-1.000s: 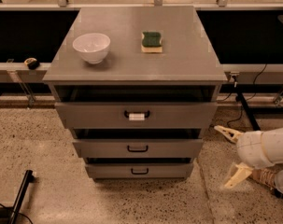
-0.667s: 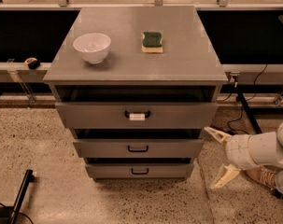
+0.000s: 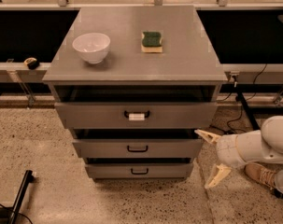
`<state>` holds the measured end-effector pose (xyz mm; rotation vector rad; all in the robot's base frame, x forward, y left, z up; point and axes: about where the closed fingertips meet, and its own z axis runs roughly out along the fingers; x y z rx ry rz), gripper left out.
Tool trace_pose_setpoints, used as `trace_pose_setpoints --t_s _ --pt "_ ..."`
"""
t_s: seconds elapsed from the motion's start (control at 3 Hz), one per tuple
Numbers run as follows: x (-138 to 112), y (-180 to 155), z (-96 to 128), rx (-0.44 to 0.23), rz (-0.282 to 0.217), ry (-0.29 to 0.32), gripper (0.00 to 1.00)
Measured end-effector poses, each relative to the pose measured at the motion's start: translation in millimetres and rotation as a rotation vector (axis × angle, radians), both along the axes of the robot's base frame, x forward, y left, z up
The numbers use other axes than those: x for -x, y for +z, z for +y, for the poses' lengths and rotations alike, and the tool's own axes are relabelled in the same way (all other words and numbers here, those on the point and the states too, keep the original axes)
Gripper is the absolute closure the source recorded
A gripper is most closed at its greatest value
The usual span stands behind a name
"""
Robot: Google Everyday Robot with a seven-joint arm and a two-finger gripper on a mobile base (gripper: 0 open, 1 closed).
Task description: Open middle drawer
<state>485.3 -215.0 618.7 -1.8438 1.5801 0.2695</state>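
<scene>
The middle drawer (image 3: 137,149) is a wide grey metal drawer, second of three in the cabinet, with a small black loop handle (image 3: 137,149) at its front centre. It stands pushed in, about flush with the other fronts. Above it is the taller drawer with a white tag on its handle (image 3: 137,115); below it is the narrower third drawer (image 3: 139,171). My gripper (image 3: 211,157) is open, its two cream fingers spread wide apart, just right of the middle drawer's right end, low near the floor. It holds nothing.
A white bowl (image 3: 91,47) and a green-and-yellow sponge (image 3: 152,41) sit on the cabinet top (image 3: 178,59). Cables and a stand leg (image 3: 246,111) lie to the right behind my arm. A black leg (image 3: 19,197) is at the lower left on the speckled floor.
My gripper has moved left, from well right of the cabinet to just beside the middle drawer's right end. The drawers have not moved.
</scene>
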Motion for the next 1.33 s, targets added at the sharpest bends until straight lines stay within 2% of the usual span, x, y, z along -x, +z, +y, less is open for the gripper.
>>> trace_pose_setpoints --t_s 0.33,0.67,1.0,1.33 --pt "-11 -48 15 0.063 0.01 0.062 0.0" --pt "-31 -83 25 0.118 -0.012 0.09 0.0" --pt "-48 -105 35 0.147 -0.03 0.107 0.0" --pt "-66 -116 38 0.178 -0.052 0.092 0.0"
